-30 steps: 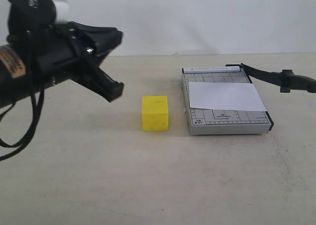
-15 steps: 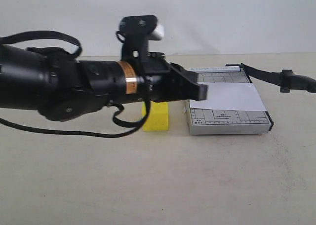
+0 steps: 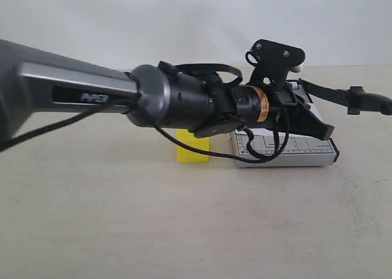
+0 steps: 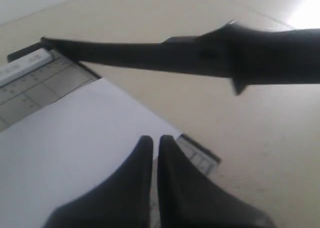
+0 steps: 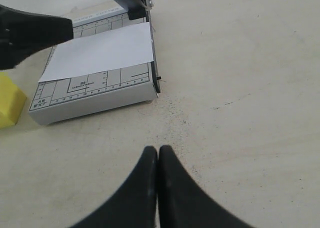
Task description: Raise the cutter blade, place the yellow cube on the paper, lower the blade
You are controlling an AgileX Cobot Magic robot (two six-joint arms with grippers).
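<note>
Left hand [image 4: 153,140] closed over paper [image 4: 75,143]; cutter blade [image 4: 150,52] raised.

"Was there a clear way to the yellow cube [image 3: 195,152]?"

"Not from above. The left arm [image 3: 184,101] hid its upper part and stretched on over the trimmer board [image 3: 288,158]. Its near side faced bare table [image 3: 184,230]."

"And the paper [image 5: 100,50]?"

"The left gripper [image 4: 151,142], pinched closed, hung over it. The cutter blade [image 4: 200,53] stood raised along the board's right side, slanting outward, with a gap beneath. The right gripper [image 5: 158,150] had bare table beneath it."
</note>
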